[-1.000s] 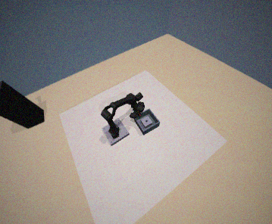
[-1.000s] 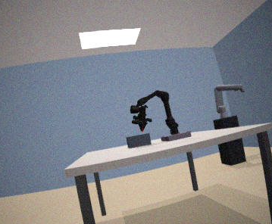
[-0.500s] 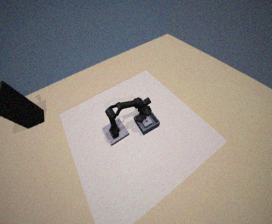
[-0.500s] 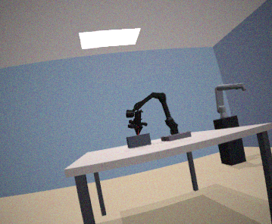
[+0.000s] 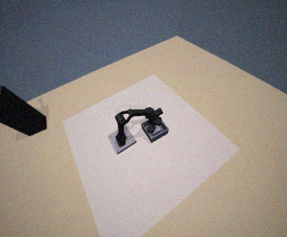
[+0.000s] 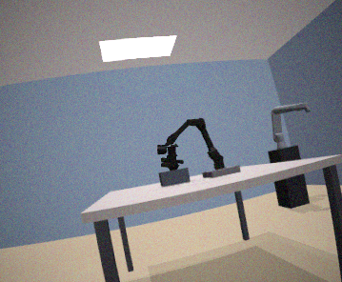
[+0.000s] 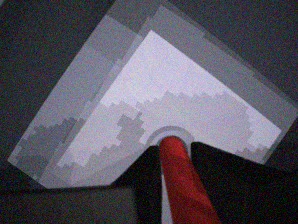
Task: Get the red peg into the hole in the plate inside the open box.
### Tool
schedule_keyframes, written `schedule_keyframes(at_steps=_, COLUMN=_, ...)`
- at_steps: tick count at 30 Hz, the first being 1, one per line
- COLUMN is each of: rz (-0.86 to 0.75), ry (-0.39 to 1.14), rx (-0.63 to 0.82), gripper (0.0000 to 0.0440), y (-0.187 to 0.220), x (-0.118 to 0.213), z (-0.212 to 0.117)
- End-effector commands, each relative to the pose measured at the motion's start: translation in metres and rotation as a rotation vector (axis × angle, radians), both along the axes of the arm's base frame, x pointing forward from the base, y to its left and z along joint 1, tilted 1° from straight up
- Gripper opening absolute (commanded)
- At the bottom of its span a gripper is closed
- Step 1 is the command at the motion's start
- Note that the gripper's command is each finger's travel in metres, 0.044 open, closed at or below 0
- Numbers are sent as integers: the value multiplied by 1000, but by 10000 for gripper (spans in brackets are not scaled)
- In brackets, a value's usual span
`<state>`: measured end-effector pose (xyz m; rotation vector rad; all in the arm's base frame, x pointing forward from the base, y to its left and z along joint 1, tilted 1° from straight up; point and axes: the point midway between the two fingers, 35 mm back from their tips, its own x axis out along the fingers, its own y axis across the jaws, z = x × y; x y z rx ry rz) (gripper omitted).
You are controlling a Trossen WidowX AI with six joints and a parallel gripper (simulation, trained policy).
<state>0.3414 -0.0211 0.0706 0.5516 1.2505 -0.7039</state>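
The open dark grey box point(image 5: 153, 138) point(image 6: 174, 178) point(image 7: 260, 32) stands beside the arm's base, with the light plate point(image 7: 155, 65) on its floor. The red peg point(image 7: 182, 170) points down at the plate in the wrist view. Its far end lies over or in the hole, whose grey ring point(image 7: 155, 136) shows around it; how deep it sits cannot be told. My gripper point(image 7: 175, 145) point(image 6: 172, 168) reaches down into the box. Its fingers are slightly parted, one on each side of the peg, with a thin gap at the right finger. The peg cannot be made out in the top and exterior views.
The arm's base plate point(image 5: 129, 146) point(image 6: 235, 170) stands close beside the box on the white table point(image 5: 145, 192) point(image 6: 126, 201). The box walls surround the fingers. A grey arm point(image 6: 276, 126) on a black pedestal point(image 6: 290, 183) stands beyond the table.
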Motion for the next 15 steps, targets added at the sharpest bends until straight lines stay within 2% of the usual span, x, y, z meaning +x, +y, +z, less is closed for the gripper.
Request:
schedule_keyframes(at_steps=1, rz=18, ry=16, rx=22, gripper=156, y=-2, x=2, z=-7)
schedule_keyframes(at_steps=5, rz=39, ry=11, rx=28, gripper=175, y=-7, x=10, z=-2)
schedule_keyframes(at_steps=7, rz=47, ry=1, rx=34, gripper=201, y=-8, x=16, z=3)
schedule_keyframes(at_steps=9, rz=54, ry=-13, rx=44, gripper=241, y=-8, x=23, z=8)
schedule_keyframes(at_steps=15, rz=70, ry=-81, rx=98, gripper=397, y=-5, x=49, z=23)
